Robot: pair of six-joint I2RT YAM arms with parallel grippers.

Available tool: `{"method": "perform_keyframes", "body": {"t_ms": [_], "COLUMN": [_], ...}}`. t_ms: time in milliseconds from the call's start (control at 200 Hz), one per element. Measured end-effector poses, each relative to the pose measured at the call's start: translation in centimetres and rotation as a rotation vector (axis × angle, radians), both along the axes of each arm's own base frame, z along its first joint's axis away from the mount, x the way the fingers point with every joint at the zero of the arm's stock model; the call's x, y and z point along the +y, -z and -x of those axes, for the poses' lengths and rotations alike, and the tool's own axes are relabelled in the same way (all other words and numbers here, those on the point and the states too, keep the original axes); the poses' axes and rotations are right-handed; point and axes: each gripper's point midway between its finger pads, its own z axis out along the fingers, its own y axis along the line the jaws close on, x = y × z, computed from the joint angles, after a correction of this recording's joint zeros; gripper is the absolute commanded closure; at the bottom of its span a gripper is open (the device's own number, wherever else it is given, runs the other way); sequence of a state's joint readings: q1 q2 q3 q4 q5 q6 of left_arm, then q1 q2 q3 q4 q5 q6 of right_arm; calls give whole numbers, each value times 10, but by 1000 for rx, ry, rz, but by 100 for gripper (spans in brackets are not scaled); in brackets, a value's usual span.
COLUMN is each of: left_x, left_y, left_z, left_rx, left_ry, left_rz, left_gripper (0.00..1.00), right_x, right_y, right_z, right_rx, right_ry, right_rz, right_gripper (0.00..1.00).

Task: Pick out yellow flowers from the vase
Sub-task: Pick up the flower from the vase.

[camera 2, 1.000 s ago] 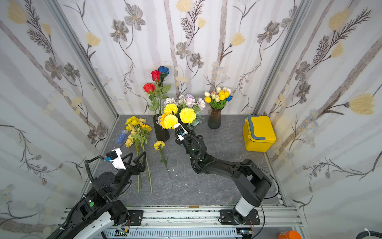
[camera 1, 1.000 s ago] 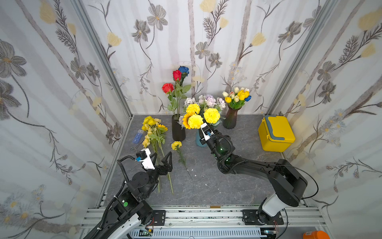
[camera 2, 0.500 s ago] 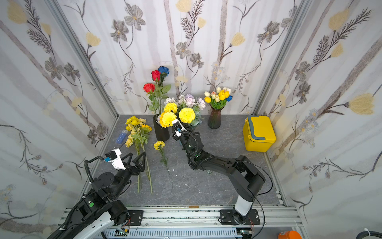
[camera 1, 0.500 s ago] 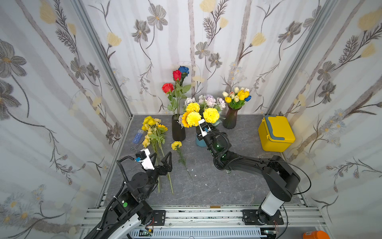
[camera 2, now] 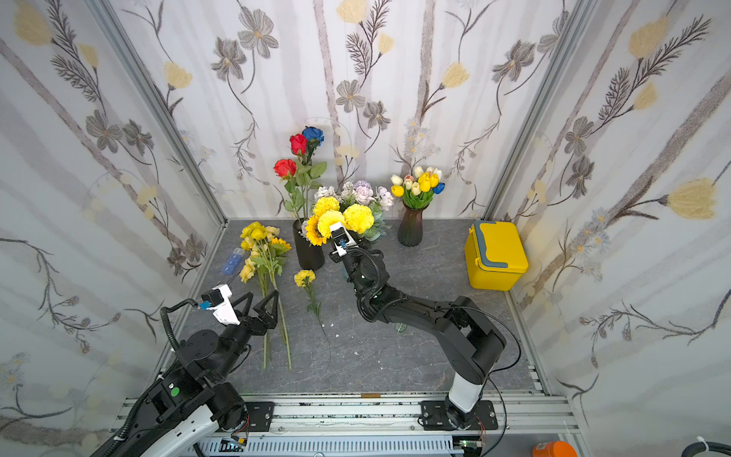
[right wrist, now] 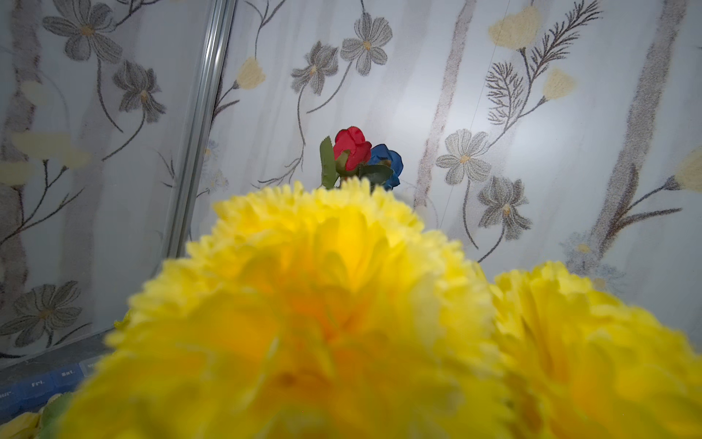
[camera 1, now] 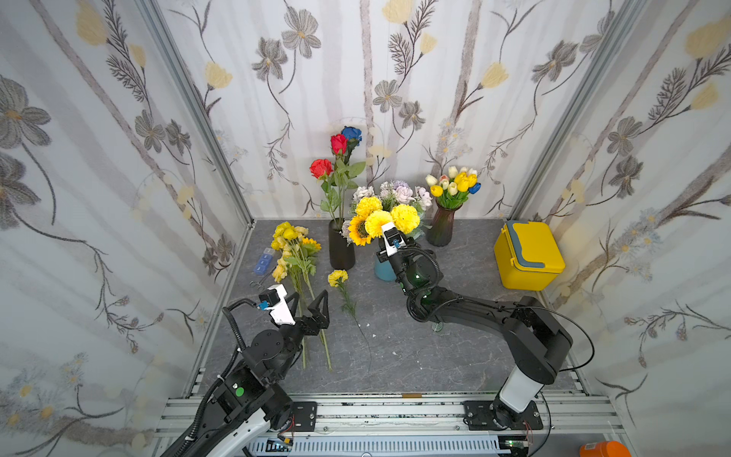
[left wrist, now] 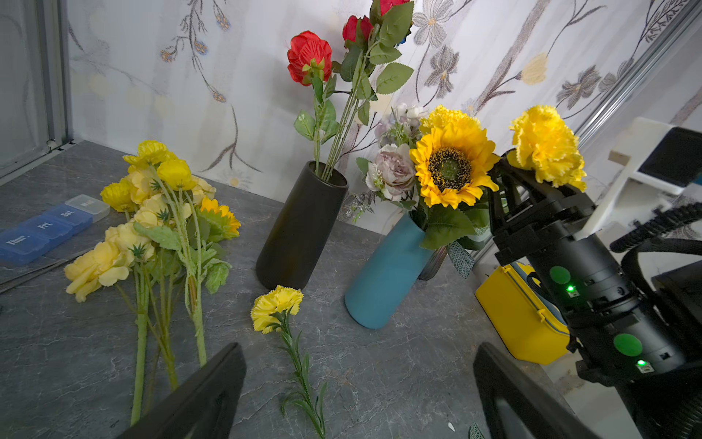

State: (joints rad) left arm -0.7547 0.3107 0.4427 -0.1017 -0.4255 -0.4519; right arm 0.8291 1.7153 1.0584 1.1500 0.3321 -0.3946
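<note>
in both top views my left pincer (camera 1: 310, 296) gapes wide above the stems of yellow flowers (camera 1: 290, 245) lying left of centre on the desk (camera 1: 415, 356); more stand in the blue vase (camera 1: 383, 272) mid-frame. left wrist view, right side: my right pincer (left wrist: 532, 182) sits just under a yellow carnation (left wrist: 545, 146); whether it grips, i cannot tell. right wrist view: yellow petals fill the lower frame.

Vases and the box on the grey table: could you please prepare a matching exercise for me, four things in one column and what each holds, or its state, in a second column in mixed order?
Column A
1. black vase
2. teal vase
3. ribbed dark vase
4. yellow box

Column B
a. holds small tulips
b. holds red and blue roses
c. lid closed
d. holds a sunflower and yellow carnations

Pairs: 1-b, 2-d, 3-a, 4-c
</note>
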Motion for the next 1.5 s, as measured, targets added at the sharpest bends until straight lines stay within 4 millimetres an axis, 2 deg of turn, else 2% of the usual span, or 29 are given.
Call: {"method": "perform_keyframes", "body": {"t_ms": [155, 350, 555, 709, 934, 1059, 1199, 1379, 1499], "left_x": [-1, -4, -20, -43, -94, -121, -142, -171, -183], "left_y": [3, 5, 9, 7, -11, -31, -48, -66, -77], "left_z": [-1, -3, -10, -18, -36, -48, -62, -76, -86], "left_rx": [9, 18, 33, 34, -23, -97, -195, -303, -361], "left_ry": [0, 4, 51, 123, 278, 344, 372, 423, 427], "left_rz": [-8, -16, -32, -66, -119, -155, -202, -257, -291], "left_gripper": [3, 3, 3, 4, 15, 24, 34, 40, 44], "right_x": [-1, 2, -1, -9, -6, -8, -11, -11, -22], "right_y": [-14, -24, -38, -64, -70, -72, -87, -94, -96], "right_z": [7, 13, 23, 34, 37, 40, 47, 52, 44], "right_rx": [0, 15, 46, 38, 95, 119, 119, 126, 128], "right_ry": [-39, -91, -139, -168, -203, -213, -245, -273, -250], "right_rz": [-31, -49, -61, -96, -89, -93, -117, -127, -131], "right_gripper": [77, 75, 74, 74, 74, 74, 74, 74, 76]}}
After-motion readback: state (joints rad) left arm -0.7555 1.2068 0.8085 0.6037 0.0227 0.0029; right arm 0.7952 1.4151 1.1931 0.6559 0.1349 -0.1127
